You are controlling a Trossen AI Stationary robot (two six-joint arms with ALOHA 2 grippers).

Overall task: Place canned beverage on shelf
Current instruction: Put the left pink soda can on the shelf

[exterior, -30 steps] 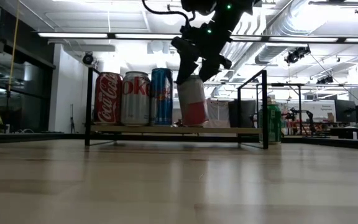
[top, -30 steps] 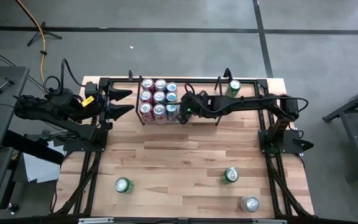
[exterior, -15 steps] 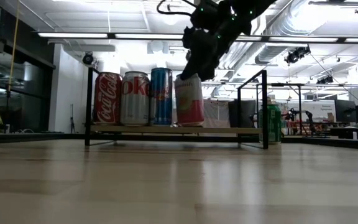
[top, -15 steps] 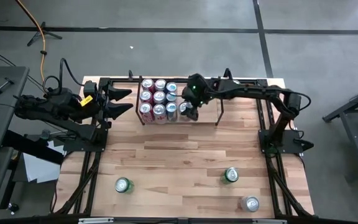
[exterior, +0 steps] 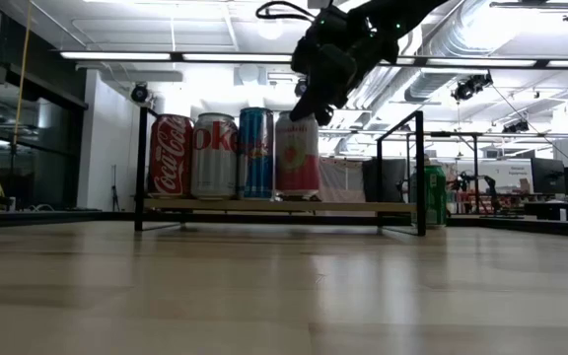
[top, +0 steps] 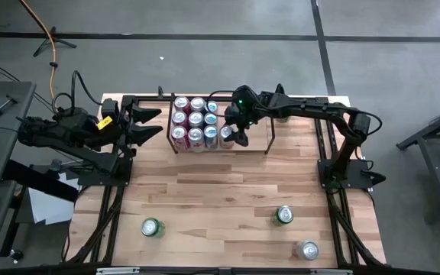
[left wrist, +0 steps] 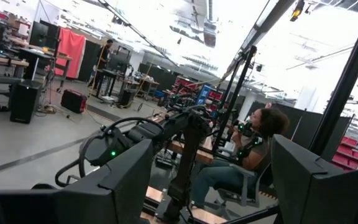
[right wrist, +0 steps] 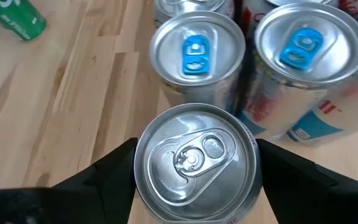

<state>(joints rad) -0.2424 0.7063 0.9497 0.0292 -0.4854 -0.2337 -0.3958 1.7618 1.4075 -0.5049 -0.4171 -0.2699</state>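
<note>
The shelf [exterior: 274,205], a low rack of black rods on a wood base, stands at the table's far edge and holds several upright cans. My right gripper [right wrist: 194,165] is shut on a pink-red can [exterior: 297,153] at the right end of the front row, beside a blue can [exterior: 256,153]. In the high view this can [top: 224,133] shows just left of the right gripper [top: 234,131]. My left gripper [top: 148,126] waits open at the table's far left, raised, with nothing between its fingers. My right gripper pinches the can's upper wall just under the rim [right wrist: 143,177] between its two fingers [right wrist: 114,171], on opposite sides. The fingers slant down from above and from the right. The can stands upright with its bottom on the shelf's wood base.
A green can [exterior: 428,197] stands on the table right of the shelf. Three loose cans stand near the front edge [top: 150,227], [top: 283,215], [top: 308,250]. The shelf's right half [top: 254,134] is bare. A person sits in the room beyond the table.
My right gripper has stayed nearly in place and rolled its wrist, still shut on the can. The can, tilted a second ago, has turned upright and closed up toward the blue can, and now stands on the shelf's base.
</note>
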